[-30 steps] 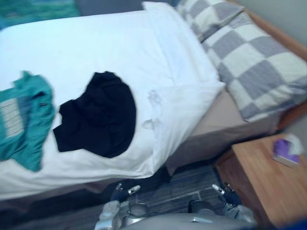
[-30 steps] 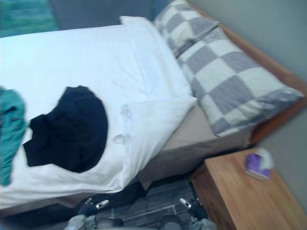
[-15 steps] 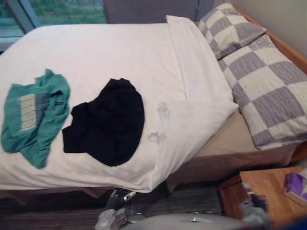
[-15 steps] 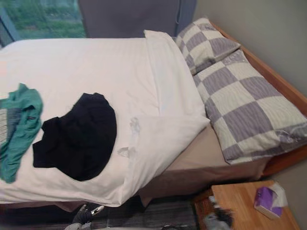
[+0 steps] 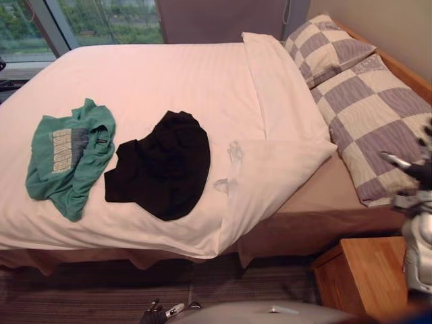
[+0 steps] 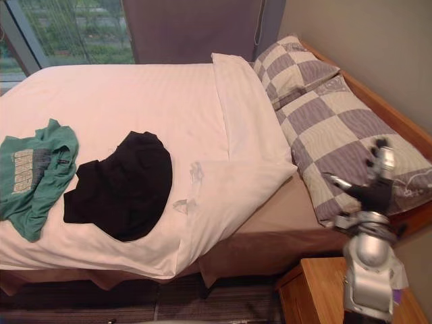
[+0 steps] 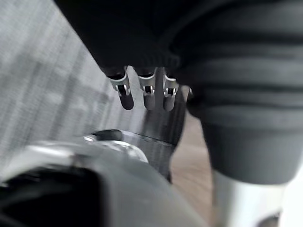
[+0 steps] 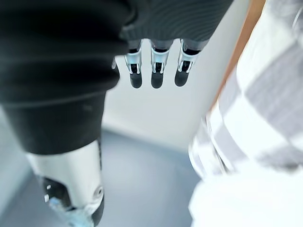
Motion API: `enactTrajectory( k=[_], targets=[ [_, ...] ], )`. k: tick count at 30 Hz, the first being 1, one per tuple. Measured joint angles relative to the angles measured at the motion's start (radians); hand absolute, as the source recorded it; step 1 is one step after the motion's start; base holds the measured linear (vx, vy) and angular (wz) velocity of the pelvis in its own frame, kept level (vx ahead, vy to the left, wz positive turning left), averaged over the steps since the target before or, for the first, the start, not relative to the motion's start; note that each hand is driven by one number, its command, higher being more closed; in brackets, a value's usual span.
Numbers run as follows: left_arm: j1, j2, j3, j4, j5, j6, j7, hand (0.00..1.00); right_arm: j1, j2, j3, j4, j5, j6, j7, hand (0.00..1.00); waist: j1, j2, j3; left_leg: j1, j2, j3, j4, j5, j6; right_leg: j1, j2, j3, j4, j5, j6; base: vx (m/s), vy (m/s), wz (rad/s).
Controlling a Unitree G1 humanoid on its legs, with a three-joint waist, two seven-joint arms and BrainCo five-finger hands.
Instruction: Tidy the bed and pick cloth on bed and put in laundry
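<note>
- Right hand [image 6: 371, 190]: held up at the robot's right, beside the near edge of the bed [image 5: 290, 229] and above the wooden nightstand [image 5: 364, 273]. It stands in front of the nearer of two checked pillows [image 5: 378, 115]. Its fingers [image 8: 156, 71] are straight and spread, holding nothing, with the pale wall [image 8: 161, 118] beyond them.
- Left hand [image 5: 156, 314]: low at the near edge of the left eye view, over the dark striped floor [image 5: 101, 297]. Its fingers [image 7: 149, 92] hang loosely extended and hold nothing.
- Black cloth [image 5: 162, 165]: lies crumpled on the white duvet [image 5: 169, 74], near the middle of the bed.
- Green cloth [image 5: 67, 155]: lies just beside the black one, toward the foot of the bed, their edges nearly meeting.
- Duvet corner [image 5: 277, 175]: folded back, baring the tan sheet beneath.
- Hard to make out: the right hand is blurred in both eye views, and the left hand is cut off by the picture's edge.
</note>
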Motion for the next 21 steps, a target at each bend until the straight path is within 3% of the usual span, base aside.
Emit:
enactTrajectory(
  k=[2, 5, 9, 16, 21],
  targets=[
    [-0.003, 0.021, -0.039, 0.002, 0.006, -0.021, 0.001, 0.00, -0.111, -0.041, 0.142, 0.071, -0.068, 0.042, 0.024, 0.00, 0.004, 0.008, -0.002, -0.017, -0.010, -0.025, 0.000, 0.006, 0.008, -0.012, -0.005, -0.017, -0.002, 0.001, 0.001, -0.03, 0.010, 0.25],
    [-0.039, 0.032, -0.043, 0.028, 0.013, -0.034, 0.001, 0.00, -0.270, -0.065, 0.252, 0.190, -0.149, 0.100, 0.051, 0.00, 0.024, 0.016, 0.014, -0.053, -0.020, -0.053, 0.001, 0.020, 0.020, -0.031, -0.012, -0.040, -0.004, 0.014, 0.001, 0.02, 0.036, 0.26],
    [-0.088, 0.054, -0.044, 0.037, 0.033, -0.038, 0.002, 0.00, -0.457, -0.071, 0.323, 0.331, -0.237, 0.149, 0.063, 0.00, 0.036, 0.019, 0.060, -0.116, -0.025, -0.091, 0.001, 0.041, 0.031, -0.065, -0.012, -0.062, -0.017, 0.032, -0.002, -0.01, 0.028, 0.30],
    [-0.186, 0.129, -0.043, -0.026, 0.048, -0.060, 0.012, 0.00, -0.700, -0.099, 0.426, 0.552, -0.384, 0.196, 0.039, 0.00, 0.090, 0.011, 0.169, -0.240, -0.011, -0.169, 0.007, 0.098, 0.041, -0.138, 0.018, -0.038, -0.043, 0.081, -0.028, -0.04, 0.027, 0.29],
    [-0.211, 0.163, -0.044, -0.100, 0.161, -0.078, 0.029, 0.00, -0.761, -0.111, 0.438, 0.633, -0.444, 0.214, 0.027, 0.00, 0.115, 0.008, 0.207, -0.290, -0.003, -0.190, 0.002, 0.119, 0.041, -0.178, 0.030, -0.036, -0.043, 0.085, -0.030, -0.08, 0.019, 0.09]
  ],
)
